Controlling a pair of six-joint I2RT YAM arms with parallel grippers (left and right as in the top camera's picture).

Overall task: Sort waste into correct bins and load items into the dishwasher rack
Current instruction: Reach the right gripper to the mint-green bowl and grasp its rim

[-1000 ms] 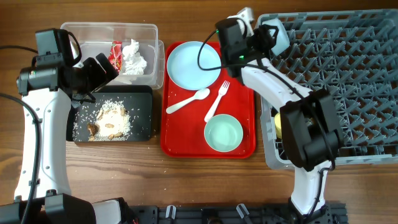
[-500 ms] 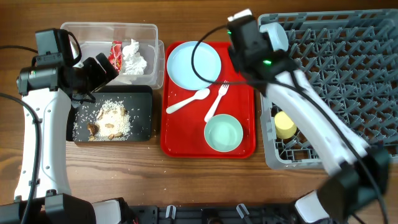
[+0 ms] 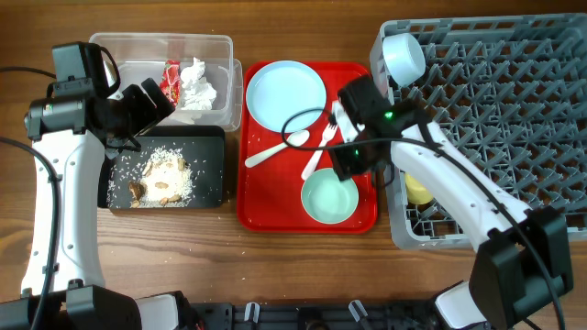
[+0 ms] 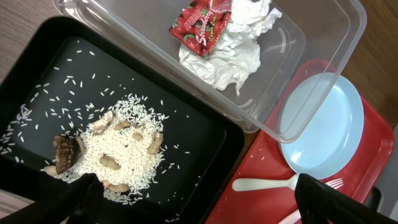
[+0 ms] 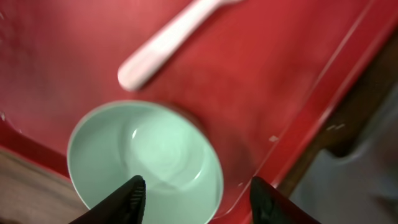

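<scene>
The pale mint bowl (image 3: 330,197) sits at the front of the flat red serving tray (image 3: 261,211). My right gripper (image 3: 347,165) hovers open just above it, its fingers straddling the bowl's rim (image 5: 146,162) in the right wrist view (image 5: 196,193). The light-blue plate (image 3: 286,94), white spoon (image 3: 277,148) and white fork (image 3: 321,145) lie on the same tray. The light-blue bowl (image 3: 404,57) and yellow cup (image 3: 418,188) are in the grey rack (image 3: 495,119). My left gripper (image 3: 147,105) is open and empty over the bins (image 4: 199,205).
The clear tub (image 3: 119,50) holds the red wrapper (image 3: 171,78) and the white tissue (image 3: 197,84). The black tray (image 3: 206,183) in front of it holds the food scraps and rice (image 3: 163,179). The fork's handle (image 5: 168,43) lies just beyond the mint bowl.
My right arm has left the rack's far left corner, where the light-blue bowl now stands, and swung down over the mint bowl. The left arm has not moved.
</scene>
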